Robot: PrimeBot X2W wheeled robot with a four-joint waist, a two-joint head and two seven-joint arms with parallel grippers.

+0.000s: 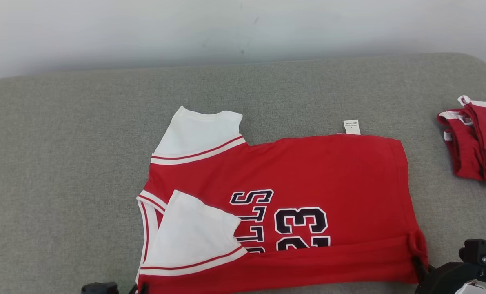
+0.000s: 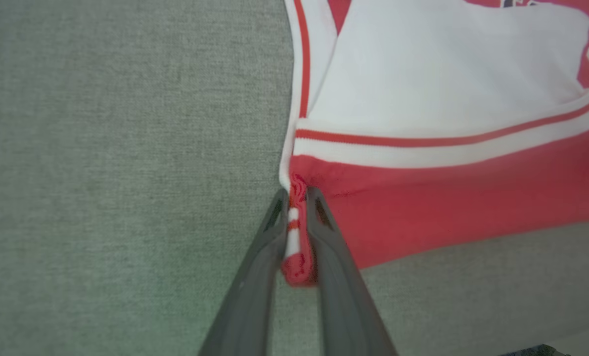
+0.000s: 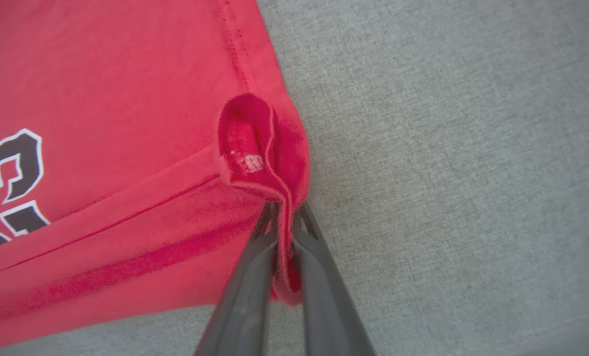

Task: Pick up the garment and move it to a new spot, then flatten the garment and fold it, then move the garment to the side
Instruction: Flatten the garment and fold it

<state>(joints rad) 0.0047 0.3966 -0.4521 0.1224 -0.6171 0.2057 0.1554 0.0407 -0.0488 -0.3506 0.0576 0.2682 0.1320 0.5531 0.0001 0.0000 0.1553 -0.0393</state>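
The garment (image 1: 308, 171) is a red jersey with white sleeves and dark number print, spread sideways on the grey cushion, its near edge folded up over itself. My left gripper (image 2: 296, 195) is shut on the garment's (image 2: 447, 198) near collar-side corner, red and white cloth pinched between its fingers. My right gripper (image 3: 283, 207) is shut on the garment's (image 3: 126, 99) near hem corner, where the red cloth bunches into a small loop. In the head view the right gripper (image 1: 417, 261) pinches the lower right corner; the left gripper (image 1: 141, 288) shows at the bottom edge.
The grey fabric cushion (image 1: 63, 163) stretches wide to the left and behind the jersey. Another red and white garment (image 1: 477, 141) lies bunched at the right edge. A pale wall (image 1: 226, 28) rises behind the cushion.
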